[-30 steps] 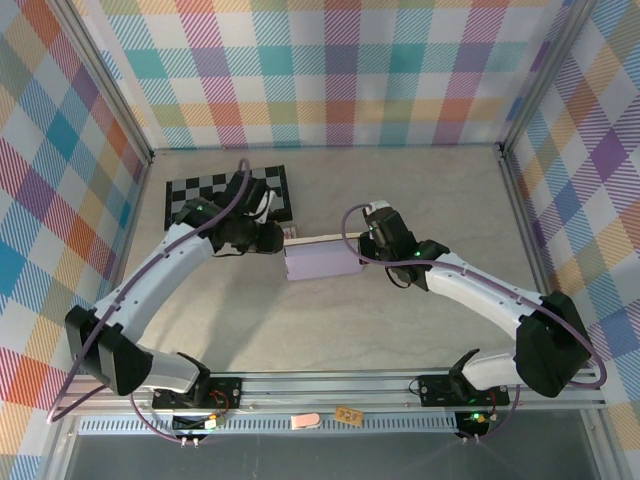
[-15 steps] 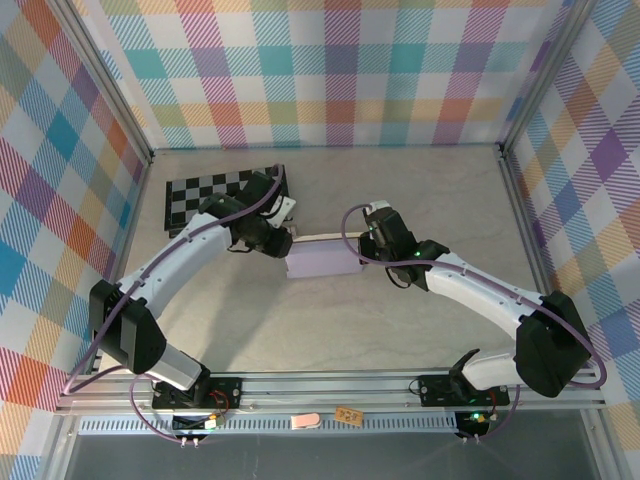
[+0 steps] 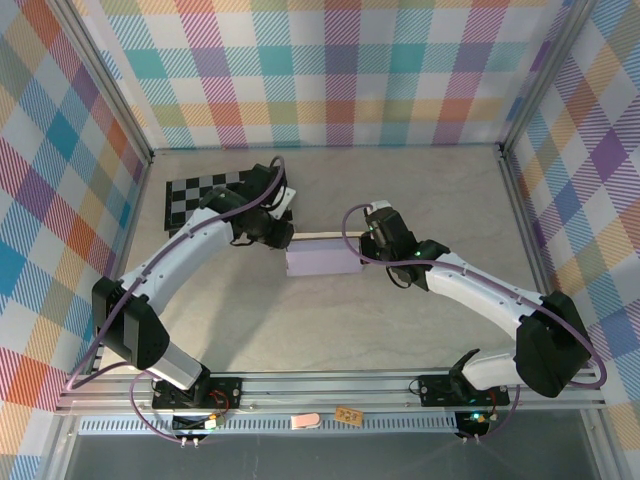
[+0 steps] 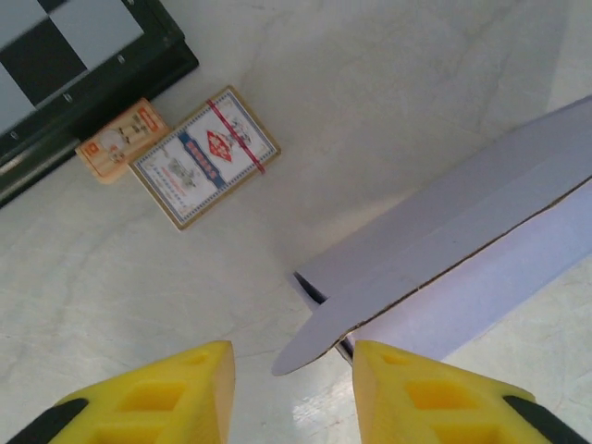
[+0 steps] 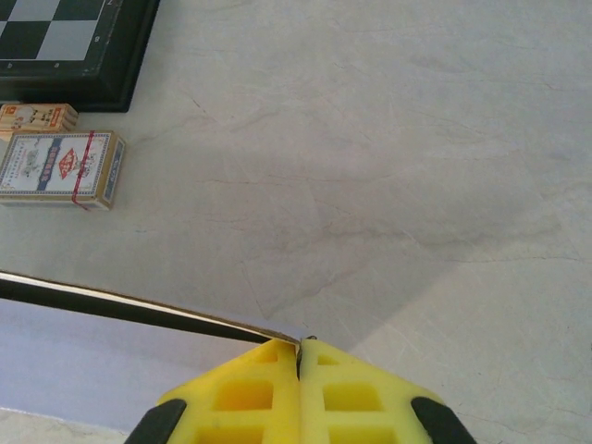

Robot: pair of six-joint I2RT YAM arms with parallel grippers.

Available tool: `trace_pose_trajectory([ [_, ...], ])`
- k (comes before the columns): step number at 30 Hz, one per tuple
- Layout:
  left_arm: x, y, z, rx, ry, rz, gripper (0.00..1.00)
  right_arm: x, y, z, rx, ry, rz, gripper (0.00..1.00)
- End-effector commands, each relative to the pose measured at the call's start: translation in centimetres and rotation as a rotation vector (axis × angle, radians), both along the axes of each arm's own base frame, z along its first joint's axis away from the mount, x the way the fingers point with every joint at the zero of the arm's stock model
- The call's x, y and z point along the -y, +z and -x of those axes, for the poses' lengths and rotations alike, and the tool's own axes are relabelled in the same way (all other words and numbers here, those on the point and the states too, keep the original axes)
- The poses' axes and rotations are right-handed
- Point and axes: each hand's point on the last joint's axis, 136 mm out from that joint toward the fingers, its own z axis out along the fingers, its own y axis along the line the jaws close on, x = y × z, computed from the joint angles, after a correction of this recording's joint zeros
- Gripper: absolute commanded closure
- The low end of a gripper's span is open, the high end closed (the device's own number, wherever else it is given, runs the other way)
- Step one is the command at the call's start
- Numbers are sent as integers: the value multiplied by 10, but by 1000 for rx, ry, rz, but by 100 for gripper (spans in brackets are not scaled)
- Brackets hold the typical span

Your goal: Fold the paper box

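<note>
The left arm [image 3: 180,262] and right arm [image 3: 480,290] wore smooth white shells between black joint housings, each trailed by 1 purple cable [image 3: 352,222]. Both bases [image 3: 190,388] were black. The left gripper [image 4: 292,388] and right gripper [image 5: 298,351] each carried 2 bright yellow fingers [image 4: 153,402] with moulded rectangular pockets and black mounts behind.

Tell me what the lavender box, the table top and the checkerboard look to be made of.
The paper box: thin card, matte lavender, with a brownish raw cut edge and creased flaps. The table top: hard, smooth, faintly glossy, pale marble-like veining, perhaps laminate or stone. The checkerboard: rigid board with dark raised rim, possibly wood or plastic.
</note>
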Motion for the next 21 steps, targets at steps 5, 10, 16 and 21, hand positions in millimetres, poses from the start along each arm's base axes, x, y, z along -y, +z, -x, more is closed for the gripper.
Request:
trace_pose_trajectory([
  [5,-3,5,2,1,4,28,57,11,-31,18,-120,3,85,100],
  [10,7,-8,5,-57,-30,53,64,11,-31,17,-120,2,85,100],
  [16,8,-16,4,-86,-32,39,69,11,-31,18,-119,1,88,100],
  [21,7,-20,7,-99,-38,31,71,12,-32,18,-121,-1,89,100],
])
